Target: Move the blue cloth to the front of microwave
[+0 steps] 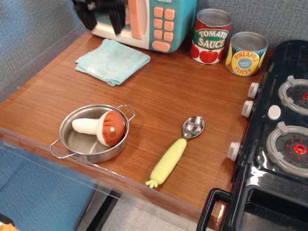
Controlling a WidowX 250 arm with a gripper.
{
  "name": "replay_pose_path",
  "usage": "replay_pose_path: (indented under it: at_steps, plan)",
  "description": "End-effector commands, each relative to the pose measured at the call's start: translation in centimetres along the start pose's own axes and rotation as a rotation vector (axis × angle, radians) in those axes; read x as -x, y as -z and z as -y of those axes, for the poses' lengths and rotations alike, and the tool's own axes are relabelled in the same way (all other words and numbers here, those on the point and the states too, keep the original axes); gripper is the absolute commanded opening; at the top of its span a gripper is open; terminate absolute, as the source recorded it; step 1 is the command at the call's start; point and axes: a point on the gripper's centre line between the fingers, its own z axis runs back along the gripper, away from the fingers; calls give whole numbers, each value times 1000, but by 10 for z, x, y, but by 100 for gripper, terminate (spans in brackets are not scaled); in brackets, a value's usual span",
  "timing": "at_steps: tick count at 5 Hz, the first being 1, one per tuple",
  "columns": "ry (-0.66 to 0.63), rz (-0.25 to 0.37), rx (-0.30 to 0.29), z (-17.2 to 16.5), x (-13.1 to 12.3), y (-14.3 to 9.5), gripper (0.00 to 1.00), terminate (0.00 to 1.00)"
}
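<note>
The wooden surface (159,91) carries everything. The microwave (144,21) stands at its back edge, and the blue cloth (112,61) lies flat just in front of it, apparently delivered. The tool (102,13) hangs above, fingers spread wide, holding nothing.

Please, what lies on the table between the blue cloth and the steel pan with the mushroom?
Nothing: in the observation.image view, only bare wooden table separates the blue cloth from the steel pan.
</note>
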Motion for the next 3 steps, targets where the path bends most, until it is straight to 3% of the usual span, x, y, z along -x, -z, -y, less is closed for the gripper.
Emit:
replay_pose_path:
  at_steps: [1, 2, 3]
  plan:
    - [29, 23, -76, 7, -2, -52, 100, 0]
    - [29, 23, -76, 7, -2, -52, 100, 0]
    - [29, 23, -76, 7, -2, -52, 100, 100]
